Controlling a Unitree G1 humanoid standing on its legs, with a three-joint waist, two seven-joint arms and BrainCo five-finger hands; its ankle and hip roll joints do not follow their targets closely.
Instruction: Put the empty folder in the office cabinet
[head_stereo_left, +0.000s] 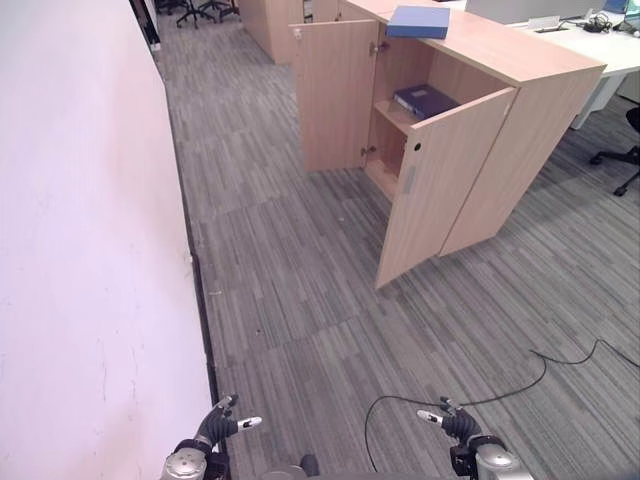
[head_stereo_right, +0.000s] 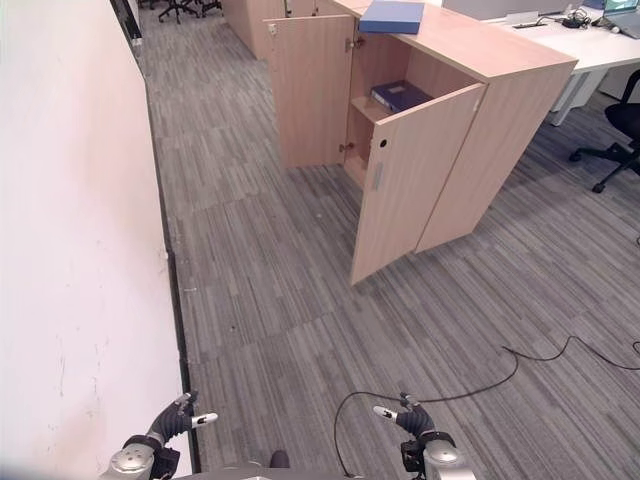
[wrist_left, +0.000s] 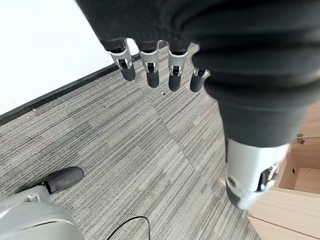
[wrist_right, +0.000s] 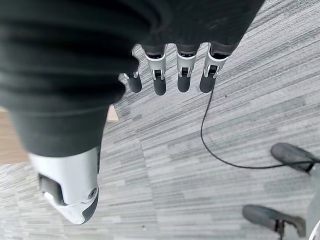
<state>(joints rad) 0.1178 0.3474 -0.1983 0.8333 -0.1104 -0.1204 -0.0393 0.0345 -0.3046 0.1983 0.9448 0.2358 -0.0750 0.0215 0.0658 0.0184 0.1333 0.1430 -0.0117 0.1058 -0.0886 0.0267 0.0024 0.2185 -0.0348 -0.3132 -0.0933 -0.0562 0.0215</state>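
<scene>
The blue folder (head_stereo_left: 418, 21) lies flat on top of the wooden office cabinet (head_stereo_left: 520, 60), well away from the robot; a darker folder (head_stereo_left: 425, 99) already sits on a shelf behind the open doors (head_stereo_left: 443, 180). Both the left hand (head_stereo_left: 222, 424) and right hand (head_stereo_left: 449, 420) hang low with relaxed, straight fingers, holding nothing. The approach should probably skirt the nearer door before reaching for the top.

**Colours and patterns**

Pale wood-grain cabinet (head_stereo_left: 470, 170), both doors the same tone. Light blue folder (head_stereo_left: 418, 21) on its top; darker navy folder (head_stereo_left: 426, 99) on the inner shelf. Grey carpet (head_stereo_left: 300, 280) streaked in fine darker and lighter stripes, laid in tiles. White wall (head_stereo_left: 80, 250) with black skirting. White desk (head_stereo_left: 610, 45) behind.
</scene>
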